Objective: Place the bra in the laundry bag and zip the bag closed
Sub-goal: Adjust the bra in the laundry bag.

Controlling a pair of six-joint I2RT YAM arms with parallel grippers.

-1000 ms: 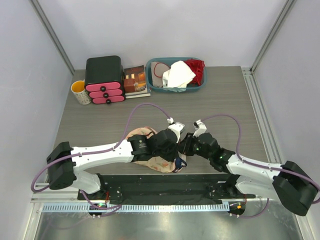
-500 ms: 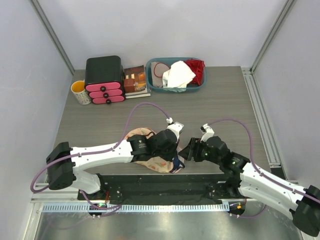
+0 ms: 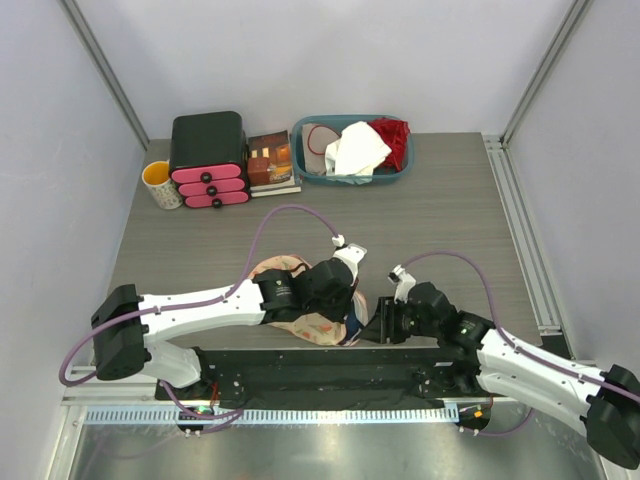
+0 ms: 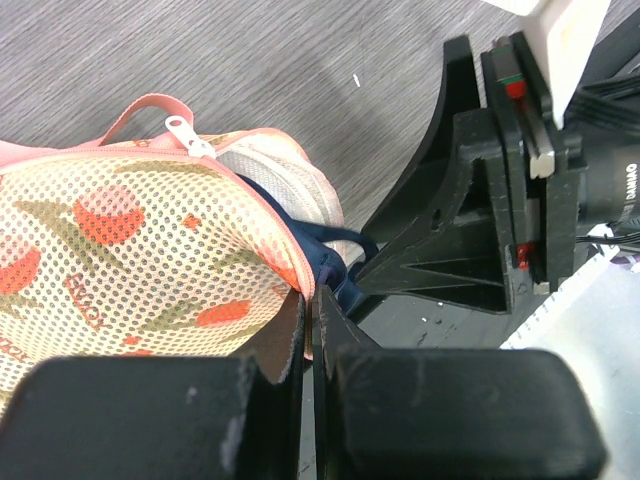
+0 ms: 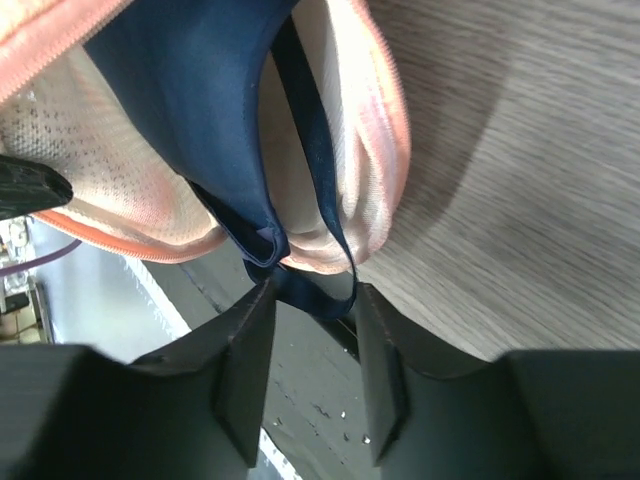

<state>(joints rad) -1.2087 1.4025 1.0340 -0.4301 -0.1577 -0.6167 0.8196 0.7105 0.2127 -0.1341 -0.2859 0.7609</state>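
The laundry bag (image 3: 300,326), cream mesh with red print and pink zipper trim, lies at the table's near edge under my left wrist. My left gripper (image 4: 312,305) is shut on the bag's pink rim (image 4: 300,270); the white zipper pull (image 4: 178,128) lies at the far edge. The navy bra (image 5: 190,100) sits inside the open bag (image 5: 375,130), and one strap loop (image 5: 305,292) hangs out over the rim. My right gripper (image 5: 312,300) is open just right of the bag, with that strap loop lying between its fingertips (image 5: 252,310).
At the back stand a teal basket (image 3: 398,172) with white and red cloths, a black box with pink drawers (image 3: 208,160), books (image 3: 270,160) and a mug (image 3: 162,185). A black strip (image 3: 320,365) runs along the near table edge.
My right gripper drew back from the bag, opened wider, then came in again lower at the bag's right end with closing jaws. The left gripper has kept its hold.
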